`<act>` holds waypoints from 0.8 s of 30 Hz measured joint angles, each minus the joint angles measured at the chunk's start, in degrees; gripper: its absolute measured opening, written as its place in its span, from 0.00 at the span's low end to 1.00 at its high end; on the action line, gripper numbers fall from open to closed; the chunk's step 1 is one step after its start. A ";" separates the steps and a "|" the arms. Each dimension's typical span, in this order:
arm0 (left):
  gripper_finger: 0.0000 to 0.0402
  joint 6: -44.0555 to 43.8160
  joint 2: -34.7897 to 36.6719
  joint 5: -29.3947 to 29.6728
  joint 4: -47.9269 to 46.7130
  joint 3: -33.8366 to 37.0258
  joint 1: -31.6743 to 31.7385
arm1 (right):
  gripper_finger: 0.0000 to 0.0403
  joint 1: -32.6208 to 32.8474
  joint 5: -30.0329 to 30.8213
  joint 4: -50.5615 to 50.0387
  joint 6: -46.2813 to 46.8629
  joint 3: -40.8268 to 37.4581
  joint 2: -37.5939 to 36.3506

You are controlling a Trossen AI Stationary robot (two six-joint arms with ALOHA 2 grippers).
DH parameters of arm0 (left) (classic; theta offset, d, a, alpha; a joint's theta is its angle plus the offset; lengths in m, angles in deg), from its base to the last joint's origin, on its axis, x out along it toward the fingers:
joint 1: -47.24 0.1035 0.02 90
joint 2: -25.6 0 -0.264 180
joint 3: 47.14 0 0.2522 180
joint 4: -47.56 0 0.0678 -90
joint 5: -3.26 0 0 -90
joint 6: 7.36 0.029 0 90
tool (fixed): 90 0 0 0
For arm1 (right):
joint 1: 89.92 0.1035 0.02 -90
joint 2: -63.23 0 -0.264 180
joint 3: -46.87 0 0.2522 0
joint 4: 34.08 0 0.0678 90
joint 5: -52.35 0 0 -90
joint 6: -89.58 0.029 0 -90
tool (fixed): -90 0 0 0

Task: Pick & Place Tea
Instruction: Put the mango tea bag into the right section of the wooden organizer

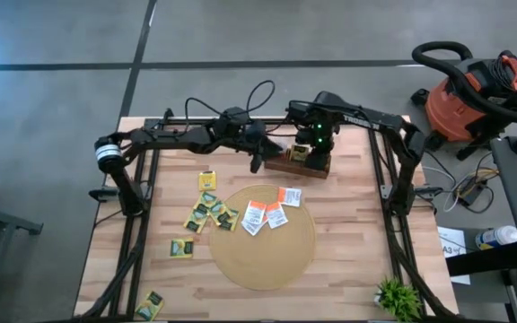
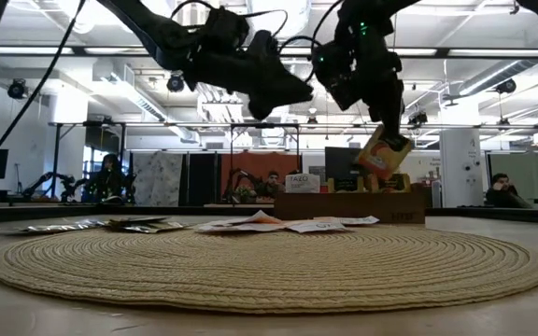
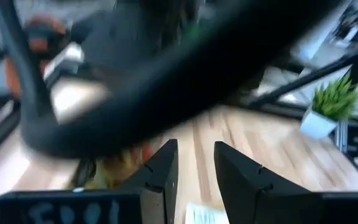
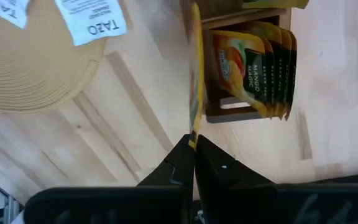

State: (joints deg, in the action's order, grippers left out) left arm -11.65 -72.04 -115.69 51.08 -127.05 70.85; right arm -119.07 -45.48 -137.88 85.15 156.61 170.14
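One thin orange sachet [image 4: 195, 74] hung edge-pinched in the closed right gripper [image 4: 194, 144]; light, floppy, probably best held by its rim. The left gripper [image 3: 194, 163] stood empty, fingers apart.

Woven fibre mat [image 1: 267, 235], pale planked wooden table [image 1: 348, 224].

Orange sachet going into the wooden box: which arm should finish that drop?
Right. Its gripper is shut on the orange sachet, hanging just above the box. The left gripper is open, holds nothing, and hovers beside the box.
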 joint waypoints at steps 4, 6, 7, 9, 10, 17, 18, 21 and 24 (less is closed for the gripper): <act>0.25 -0.89 -3.49 -0.61 11.53 -0.27 -0.70 | 0.02 0.00 -1.80 0.07 0.18 0.35 -0.62; 0.25 -2.24 -5.81 -1.00 12.88 -1.45 -1.13 | 0.02 0.10 -2.82 -0.04 0.21 1.18 -0.70; 0.25 -2.88 -7.04 -1.38 12.82 -2.29 -1.29 | 0.02 0.21 -2.91 -0.02 0.13 1.62 -0.74; 0.25 -3.79 -9.63 -2.46 12.77 -4.01 -1.64 | 0.02 0.39 -2.98 0.00 -0.44 2.71 -0.74; 0.25 -3.98 -10.88 -2.66 12.70 -4.89 -1.79 | 0.02 0.44 -3.48 0.08 -0.55 3.40 -0.74; 0.25 -7.26 -18.66 -3.52 12.39 -12.45 -2.33 | 0.02 0.50 -4.91 0.11 -0.72 6.99 -0.74; 0.25 -7.62 -19.37 -3.54 11.80 -13.29 -2.32 | 0.02 0.48 -4.88 0.07 -0.72 7.20 -0.74; 0.25 -7.85 -20.62 -4.42 10.65 -14.37 -2.34 | 0.02 0.44 -4.88 -0.15 -1.22 7.56 -0.74; 0.25 -7.90 -21.10 -4.62 10.66 -14.34 -2.38 | 0.02 0.42 -4.86 -0.13 -1.76 7.56 -0.74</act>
State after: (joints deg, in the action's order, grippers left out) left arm -19.54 -93.14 -120.30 61.74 -141.39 68.47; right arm -118.65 -50.34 -138.01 83.39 164.17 169.40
